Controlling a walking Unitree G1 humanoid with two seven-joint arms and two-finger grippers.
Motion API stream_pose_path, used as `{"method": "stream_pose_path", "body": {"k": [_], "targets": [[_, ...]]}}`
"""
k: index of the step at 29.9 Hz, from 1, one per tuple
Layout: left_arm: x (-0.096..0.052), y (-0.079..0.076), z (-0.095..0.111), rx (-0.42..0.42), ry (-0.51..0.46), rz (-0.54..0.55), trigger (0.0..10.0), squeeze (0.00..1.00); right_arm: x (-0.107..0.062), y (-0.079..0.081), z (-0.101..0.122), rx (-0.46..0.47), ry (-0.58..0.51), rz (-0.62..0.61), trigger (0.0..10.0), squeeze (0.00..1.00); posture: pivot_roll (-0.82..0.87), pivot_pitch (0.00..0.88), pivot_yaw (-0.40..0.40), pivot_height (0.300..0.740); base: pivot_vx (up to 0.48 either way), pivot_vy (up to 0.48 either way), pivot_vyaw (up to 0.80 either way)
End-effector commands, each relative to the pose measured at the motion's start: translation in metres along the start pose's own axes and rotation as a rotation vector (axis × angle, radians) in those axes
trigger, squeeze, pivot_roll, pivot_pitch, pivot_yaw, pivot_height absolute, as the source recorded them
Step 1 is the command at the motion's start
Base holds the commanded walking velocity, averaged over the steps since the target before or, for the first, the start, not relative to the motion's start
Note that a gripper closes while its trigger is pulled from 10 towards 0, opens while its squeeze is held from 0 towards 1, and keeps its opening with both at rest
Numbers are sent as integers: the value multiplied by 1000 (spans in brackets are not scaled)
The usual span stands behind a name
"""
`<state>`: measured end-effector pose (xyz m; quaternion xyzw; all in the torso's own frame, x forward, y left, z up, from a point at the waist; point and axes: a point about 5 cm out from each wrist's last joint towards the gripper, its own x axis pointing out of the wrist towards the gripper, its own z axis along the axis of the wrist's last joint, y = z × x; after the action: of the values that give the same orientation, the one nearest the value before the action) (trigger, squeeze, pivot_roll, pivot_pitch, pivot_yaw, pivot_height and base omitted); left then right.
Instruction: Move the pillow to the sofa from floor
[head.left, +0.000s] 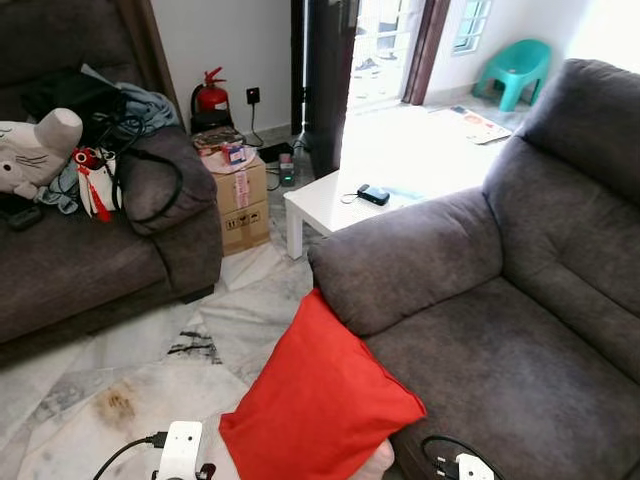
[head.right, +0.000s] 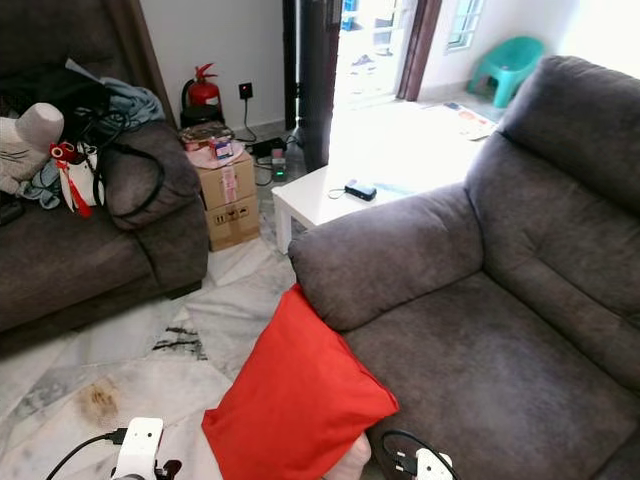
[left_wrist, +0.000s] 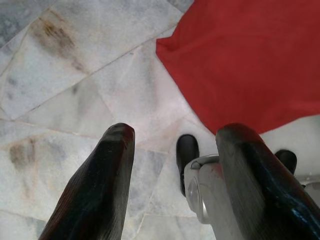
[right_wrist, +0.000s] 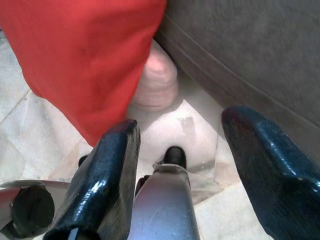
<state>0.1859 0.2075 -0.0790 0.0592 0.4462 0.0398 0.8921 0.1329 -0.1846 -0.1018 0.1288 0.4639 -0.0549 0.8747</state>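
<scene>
The red pillow (head.left: 320, 400) stands tilted on the marble floor (head.left: 150, 370), leaning against the front of the grey sofa (head.left: 500, 350). My left gripper (left_wrist: 177, 132) hangs open over the floor, just short of the pillow (left_wrist: 240, 60) corner. My right gripper (right_wrist: 182, 122) is open too, low between the pillow (right_wrist: 85, 55) and the sofa base (right_wrist: 240, 45). A pale pink rounded object (right_wrist: 155, 80) sits on the floor beneath the pillow's edge. Neither gripper touches the pillow.
A white low table (head.left: 340, 200) with a black device (head.left: 373, 194) stands beyond the sofa arm. A cardboard box (head.left: 242, 200) and fire extinguisher (head.left: 210, 98) sit by the wall. A second cluttered sofa (head.left: 90, 260) is at left. A teal chair (head.left: 515, 68) stands far back.
</scene>
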Motion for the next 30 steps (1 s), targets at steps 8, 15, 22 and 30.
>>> {"method": "stream_pose_path", "body": {"k": [8,15,22,30], "targets": [[0,-2,-1,2,7,-8,10000,0,0,-2,0,9,2,-3,10000,0,22,0,-61,740,273,0,0],[0,-2,-3,0,12,-8,10000,0,0,-2,1,9,-2,-9,10000,0,23,0,-63,740,276,0,0],[0,-2,-3,-1,12,-8,10000,0,0,-2,1,10,-3,-5,10000,0,24,0,-62,740,277,0,0],[0,-3,-1,23,3,-3,10000,0,0,-1,2,5,-21,3,10000,0,29,0,-62,740,0,0,0]]}}
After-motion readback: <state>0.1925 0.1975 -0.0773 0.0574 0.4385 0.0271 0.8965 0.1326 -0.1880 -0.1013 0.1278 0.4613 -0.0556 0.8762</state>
